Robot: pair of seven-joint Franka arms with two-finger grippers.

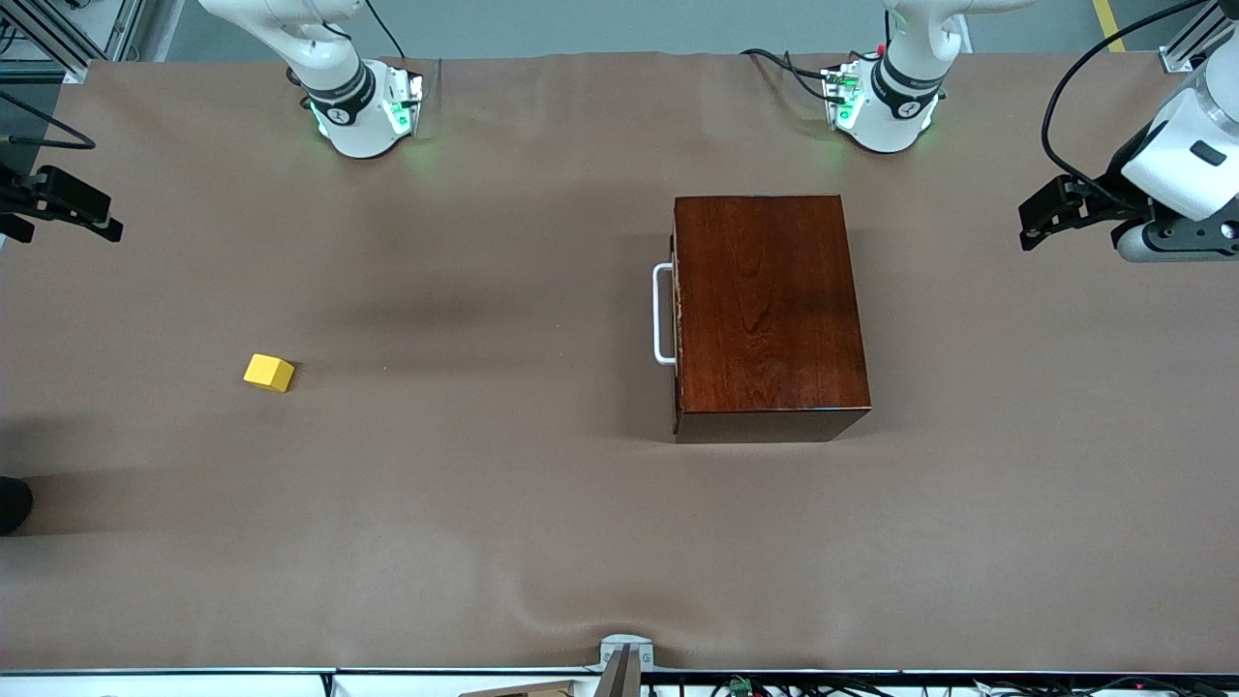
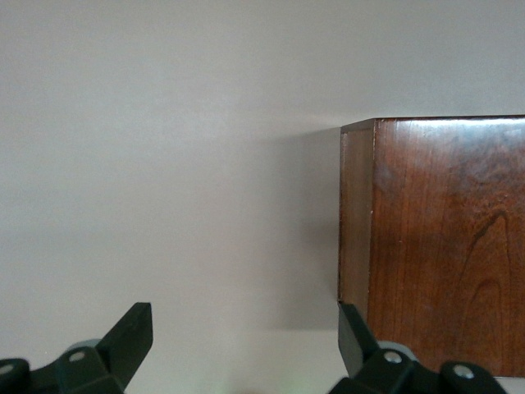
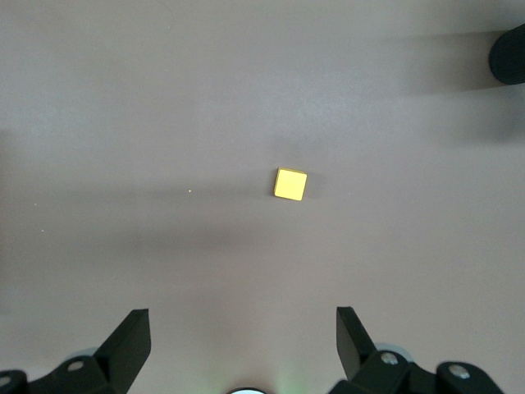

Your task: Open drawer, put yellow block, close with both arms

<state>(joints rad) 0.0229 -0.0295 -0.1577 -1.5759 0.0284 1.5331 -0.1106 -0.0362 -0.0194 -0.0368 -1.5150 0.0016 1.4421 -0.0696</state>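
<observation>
nothing lies between the yellow block [image 1: 268,372], toward the right arm's end, and the shut drawer [image 1: 677,315], handle facing it. left gripper [image 2: 244,336] and right gripper [image 3: 243,332] hang wide open, empty.

I'm viewing from high across the table, facing both bases. My left wrist camera is looking down beside the box [image 1: 770,315]; my right's looking down over the block [image 3: 290,184].

Small bright yellow cube [image 1: 268,373]; glossy mahogany-brown wooden box [image 1: 768,312] with visible grain; white U-shaped bar handle [image 1: 662,314]; plain brown table cover [image 1: 484,503].
</observation>
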